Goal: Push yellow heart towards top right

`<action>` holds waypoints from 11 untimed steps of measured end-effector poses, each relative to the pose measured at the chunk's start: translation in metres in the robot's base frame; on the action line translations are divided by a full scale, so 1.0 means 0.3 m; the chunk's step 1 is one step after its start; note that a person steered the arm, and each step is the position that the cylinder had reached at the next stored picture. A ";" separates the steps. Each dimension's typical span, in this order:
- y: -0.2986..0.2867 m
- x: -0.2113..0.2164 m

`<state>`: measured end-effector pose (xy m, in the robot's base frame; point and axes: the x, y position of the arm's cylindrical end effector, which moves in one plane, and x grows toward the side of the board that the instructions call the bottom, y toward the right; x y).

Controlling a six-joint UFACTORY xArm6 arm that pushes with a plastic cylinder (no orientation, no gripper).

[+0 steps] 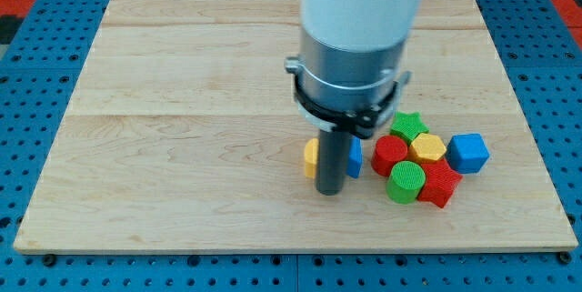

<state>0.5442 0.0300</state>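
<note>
— Left of the red cylinder (391,154), what is happening?
— My tip (329,191) has no jaws to open or close. It stands right before the yellow heart (311,156), hiding most of it; a blue block (354,156) peeks out beside.
— Why there?
— Probably to shove the heart up and leftward, away from the green star (408,125).

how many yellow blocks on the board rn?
2. A yellow block peeks out left of my tip; a yellow hexagon sits in the right cluster. The arm may hide more.

Pale wood board (182,101), smooth matt; blue perforated base (36,256).
</note>
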 end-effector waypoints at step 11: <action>-0.086 -0.861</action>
<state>0.2860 0.0043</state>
